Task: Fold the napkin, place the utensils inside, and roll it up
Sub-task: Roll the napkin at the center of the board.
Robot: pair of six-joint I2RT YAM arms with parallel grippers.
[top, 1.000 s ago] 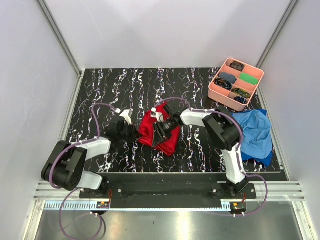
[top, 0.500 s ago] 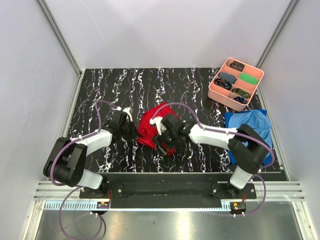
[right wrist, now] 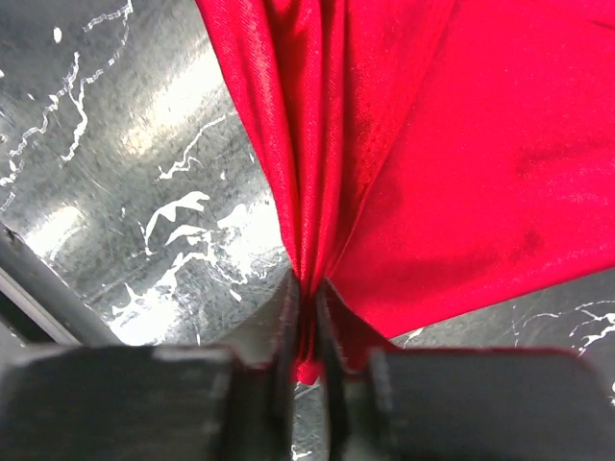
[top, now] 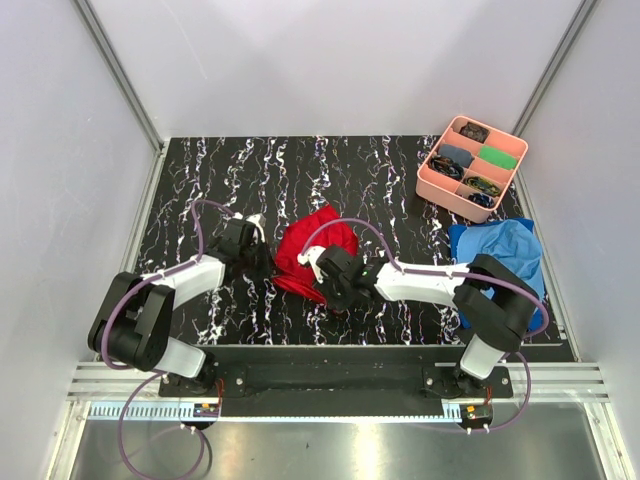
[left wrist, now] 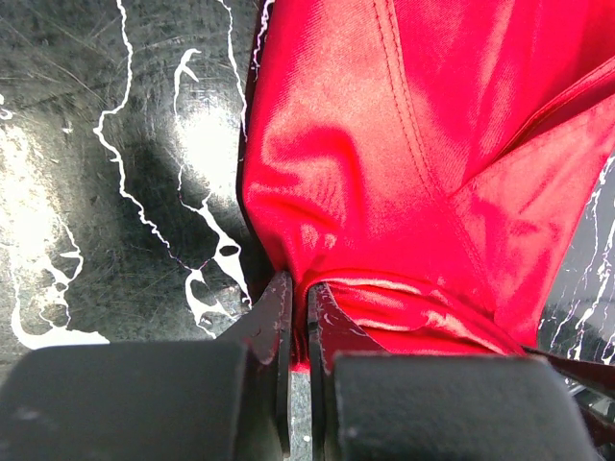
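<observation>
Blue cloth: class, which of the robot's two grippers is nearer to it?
Right. The right gripper pinches the red napkin at its near edge, left of the blue cloth; the left gripper grips the napkin's left edge, farther away.

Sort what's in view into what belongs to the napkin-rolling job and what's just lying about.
Belongs to the job:
- bright red soft cloth napkin
- left gripper and right gripper, both shut on the napkin
- the utensils do not show

Just lying about:
- pink plastic compartment tray, holding small dark and green items
- crumpled blue cloth, on the right
</observation>
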